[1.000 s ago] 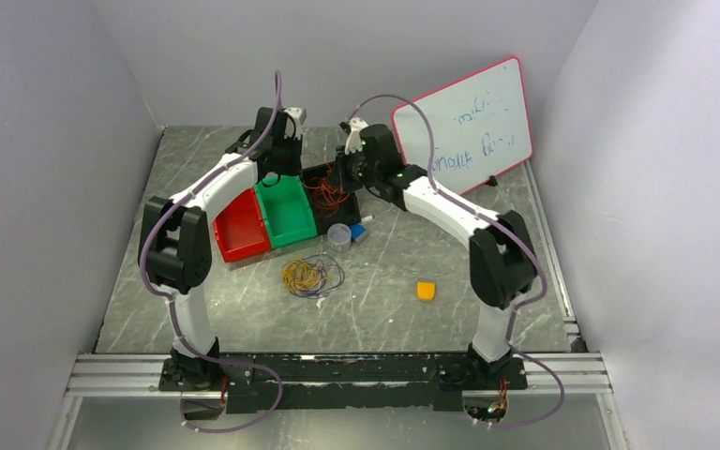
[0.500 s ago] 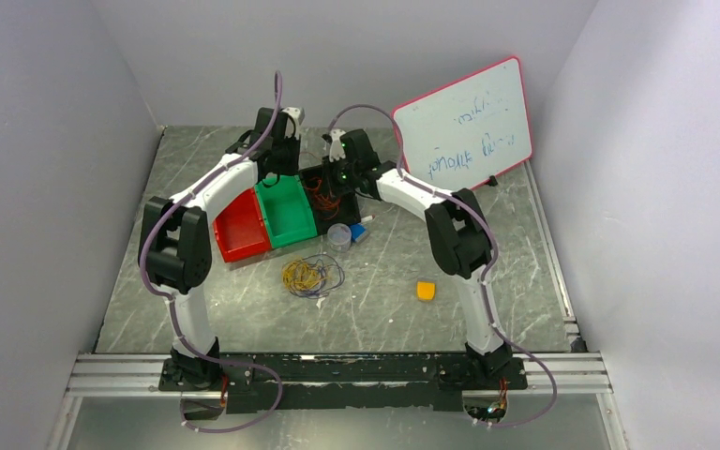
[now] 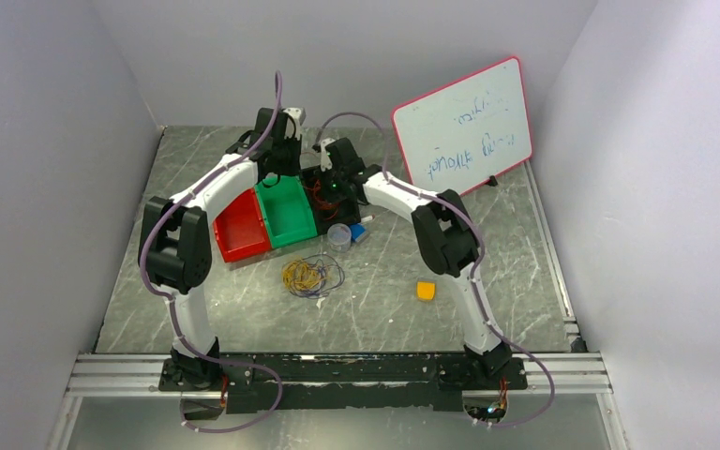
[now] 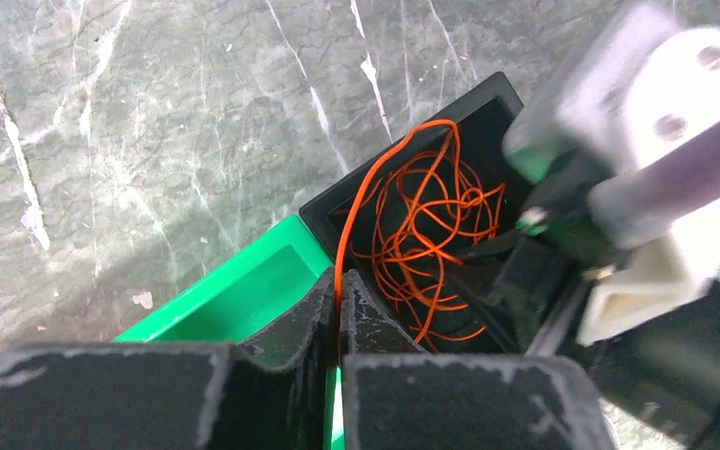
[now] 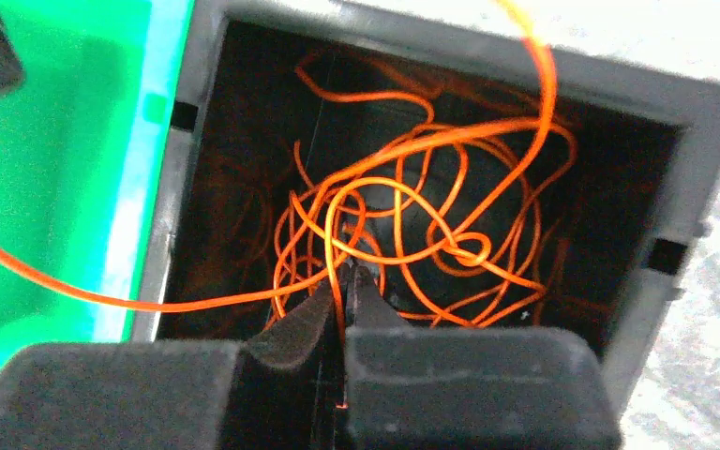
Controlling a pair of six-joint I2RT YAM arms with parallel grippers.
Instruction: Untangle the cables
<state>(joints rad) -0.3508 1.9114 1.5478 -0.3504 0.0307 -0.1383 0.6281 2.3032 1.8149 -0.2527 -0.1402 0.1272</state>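
Observation:
An orange cable (image 4: pixel 422 225) lies in tangled loops inside a black bin (image 4: pixel 487 98); it also shows in the right wrist view (image 5: pixel 431 234) and in the top view (image 3: pixel 322 192). My left gripper (image 4: pixel 337 286) is shut on one strand of the orange cable, above the edge between the green bin and the black bin. My right gripper (image 5: pixel 342 281) is shut on another strand of it, low over the black bin (image 5: pixel 703 169). A loose bundle of yellow and dark cables (image 3: pixel 309 276) lies on the table in front of the bins.
A green bin (image 3: pixel 284 208) and a red bin (image 3: pixel 240 225) stand left of the black bin (image 3: pixel 311 174). A clear cup (image 3: pixel 338 234), a small blue object (image 3: pixel 357 231) and an orange-yellow block (image 3: pixel 426 290) lie on the table. A whiteboard (image 3: pixel 464 122) leans at the back right.
My right arm has folded in and its gripper has moved down, over the black bin. The left arm has not moved.

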